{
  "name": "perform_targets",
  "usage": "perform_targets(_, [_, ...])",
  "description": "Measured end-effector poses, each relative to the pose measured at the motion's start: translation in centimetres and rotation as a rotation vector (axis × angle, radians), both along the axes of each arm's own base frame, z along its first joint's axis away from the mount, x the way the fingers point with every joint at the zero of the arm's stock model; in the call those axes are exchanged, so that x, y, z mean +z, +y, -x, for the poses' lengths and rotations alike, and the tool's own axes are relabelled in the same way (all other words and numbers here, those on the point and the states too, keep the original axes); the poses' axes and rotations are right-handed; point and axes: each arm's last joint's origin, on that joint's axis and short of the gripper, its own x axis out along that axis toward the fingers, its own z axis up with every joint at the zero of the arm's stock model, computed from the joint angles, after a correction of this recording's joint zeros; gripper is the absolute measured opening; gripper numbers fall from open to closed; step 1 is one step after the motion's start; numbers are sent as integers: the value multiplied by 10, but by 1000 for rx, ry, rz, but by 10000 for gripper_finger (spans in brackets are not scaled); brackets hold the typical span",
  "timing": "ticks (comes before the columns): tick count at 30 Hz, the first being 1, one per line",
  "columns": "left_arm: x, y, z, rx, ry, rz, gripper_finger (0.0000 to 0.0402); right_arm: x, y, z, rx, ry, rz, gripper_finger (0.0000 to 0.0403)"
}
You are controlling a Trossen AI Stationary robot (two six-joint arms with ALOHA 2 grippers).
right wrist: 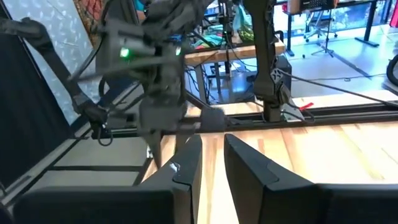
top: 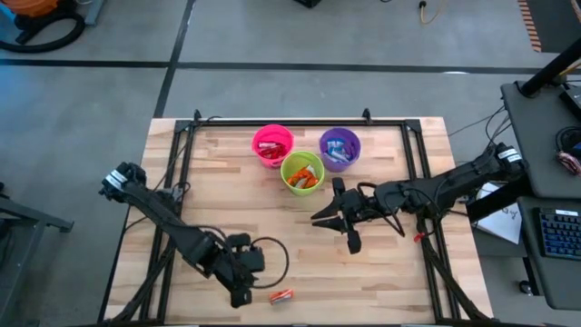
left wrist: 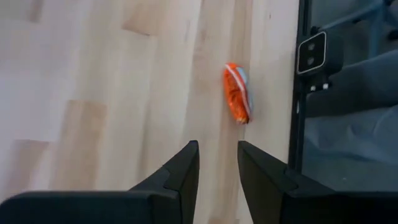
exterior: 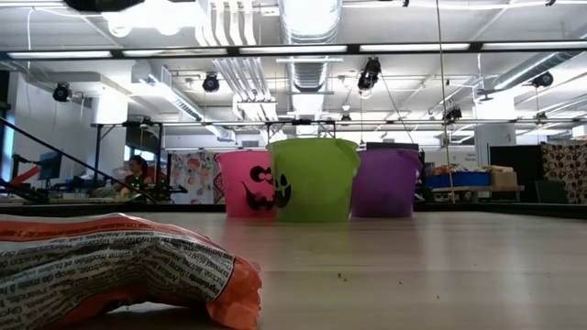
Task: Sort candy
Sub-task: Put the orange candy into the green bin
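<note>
One orange wrapped candy (top: 281,295) lies flat on the wooden table near its front edge. It fills the foreground of the low view (exterior: 110,266) and shows ahead of the fingers in the left wrist view (left wrist: 237,93). My left gripper (top: 241,296) hovers just left of it, pointing steeply down. It is open and has nothing between its fingers (left wrist: 217,168). My right gripper (top: 320,218) hangs level over the table's middle, open by a narrow gap and holding nothing (right wrist: 212,162). The pink cup (top: 272,145) holds red candy, the green cup (top: 302,171) orange candy, and the purple cup (top: 339,148) blue-and-white candy.
The three cups stand close together at the table's far middle (exterior: 314,179). A black metal frame (top: 186,145) runs along the table's edges. A loop of cable (top: 272,259) hangs by my left wrist. A desk with a keyboard (top: 556,227) stands off to the right.
</note>
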Motion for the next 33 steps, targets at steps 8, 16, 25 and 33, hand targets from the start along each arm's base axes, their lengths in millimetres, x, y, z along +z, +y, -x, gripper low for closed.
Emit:
perform_targets(8, [-45, -30, -15, 15, 6, 28, 86, 0, 0, 0, -1, 1, -10, 60])
perform_targets(16, [-78, -46, -29, -9, 29, -35, 138, 0, 0, 0, -2, 6, -25, 59])
perform_targets(25, [-91, -52, -38, -99, -52, -96, 201, -3, 0, 0, -4, 36, -27, 59])
perform_targets(33, [-114, -58, -46, -101, -64, -88, 205, -7, 0, 0, -7, 69, -27, 58])
